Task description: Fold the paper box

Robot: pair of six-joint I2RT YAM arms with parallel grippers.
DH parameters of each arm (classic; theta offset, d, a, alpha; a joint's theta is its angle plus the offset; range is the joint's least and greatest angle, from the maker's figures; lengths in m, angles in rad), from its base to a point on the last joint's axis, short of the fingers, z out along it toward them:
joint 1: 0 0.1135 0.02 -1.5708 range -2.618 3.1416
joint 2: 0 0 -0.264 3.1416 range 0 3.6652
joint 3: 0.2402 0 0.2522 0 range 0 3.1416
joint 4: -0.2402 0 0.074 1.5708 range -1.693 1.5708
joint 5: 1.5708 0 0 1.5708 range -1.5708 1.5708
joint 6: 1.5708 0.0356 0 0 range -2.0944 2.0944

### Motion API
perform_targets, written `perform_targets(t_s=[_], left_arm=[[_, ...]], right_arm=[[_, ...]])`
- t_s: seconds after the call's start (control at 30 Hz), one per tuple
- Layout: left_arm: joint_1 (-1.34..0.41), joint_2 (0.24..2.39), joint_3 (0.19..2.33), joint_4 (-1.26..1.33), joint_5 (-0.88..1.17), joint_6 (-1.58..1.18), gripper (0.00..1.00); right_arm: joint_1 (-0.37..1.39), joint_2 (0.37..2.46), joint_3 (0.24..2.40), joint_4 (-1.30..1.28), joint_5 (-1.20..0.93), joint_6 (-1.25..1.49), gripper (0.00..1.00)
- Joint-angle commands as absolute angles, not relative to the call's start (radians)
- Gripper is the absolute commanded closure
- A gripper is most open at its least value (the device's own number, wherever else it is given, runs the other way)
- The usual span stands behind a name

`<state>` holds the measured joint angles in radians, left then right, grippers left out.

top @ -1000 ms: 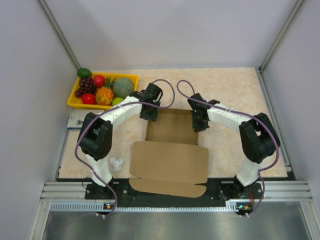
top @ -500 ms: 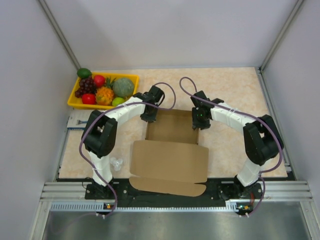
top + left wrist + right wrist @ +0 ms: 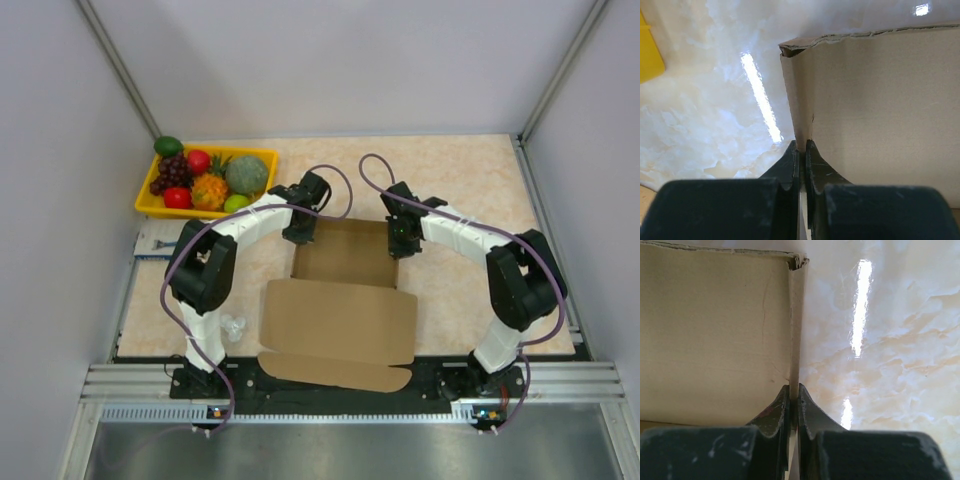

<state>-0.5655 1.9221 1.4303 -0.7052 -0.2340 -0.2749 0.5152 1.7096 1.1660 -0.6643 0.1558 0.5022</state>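
The paper box is plain brown, unprinted cardboard, half formed, lying mid-table toward 6 o'clock. Its 12 o'clock part forms a shallow tray whose 9 and 3 o'clock side walls stand upright. The broad lid panel lies flat toward 6 o'clock and ends in a round-cornered flap.

We see the paper box in plain, unprinted brown. The table under it is glossy cream, marbled with peach. At the far left, the tray is bright yellow and holds dark purple grapes, red fruits, a spiky orange one and a grey-green ball. The left gripper and right gripper are black. The left arm and right arm are white with black joints, and their cables are purple.
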Motion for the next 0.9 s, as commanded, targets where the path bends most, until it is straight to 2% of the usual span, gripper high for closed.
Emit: perform_targets(t_s=[0.0, 0.17, 0.2, 0.27, 0.3, 0.33, 0.4, 0.47, 0.57, 0.7, 0.87], left_arm=[[-0.566, 1.942, 1.442, -0.69, -0.273, -0.256, 1.0], [-0.566, 1.942, 1.442, -0.68, -0.261, -0.253, 1.0], [-0.566, 1.942, 1.448, -0.695, -0.258, -0.255, 0.97], [-0.565, 1.918, 1.447, -0.703, -0.238, -0.258, 0.74], [-0.563, 1.904, 1.434, -0.696, -0.23, -0.258, 0.65], [-0.561, 1.87, 1.427, -0.692, -0.218, -0.258, 0.51], [-0.546, 1.833, 1.408, -0.689, -0.161, -0.252, 0.45], [-0.529, 1.775, 1.388, -0.68, -0.094, -0.245, 0.33], [-0.485, 1.689, 1.352, -0.658, -0.016, -0.232, 0.28], [-0.422, 1.556, 1.269, -0.615, 0.22, -0.222, 0.23], [-0.333, 1.269, 1.05, -0.542, 0.383, -0.236, 0.2]], right_arm=[[0.525, 1.689, 1.192, -0.657, 0.198, 0.495, 1.0], [0.526, 1.681, 1.201, -0.657, 0.18, 0.497, 1.0], [0.526, 1.68, 1.204, -0.657, 0.17, 0.492, 1.0], [0.525, 1.668, 1.206, -0.655, 0.163, 0.489, 1.0], [0.525, 1.661, 1.206, -0.655, 0.157, 0.486, 0.91], [0.525, 1.657, 1.206, -0.657, 0.155, 0.477, 0.82], [0.525, 1.643, 1.213, -0.655, 0.138, 0.46, 0.64], [0.517, 1.632, 1.218, -0.657, 0.118, 0.453, 0.58], [0.497, 1.611, 1.226, -0.654, 0.049, 0.422, 0.49], [0.474, 1.574, 1.238, -0.652, -0.049, 0.359, 0.34], [0.456, 1.461, 1.23, -0.652, -0.061, 0.261, 0.23]])
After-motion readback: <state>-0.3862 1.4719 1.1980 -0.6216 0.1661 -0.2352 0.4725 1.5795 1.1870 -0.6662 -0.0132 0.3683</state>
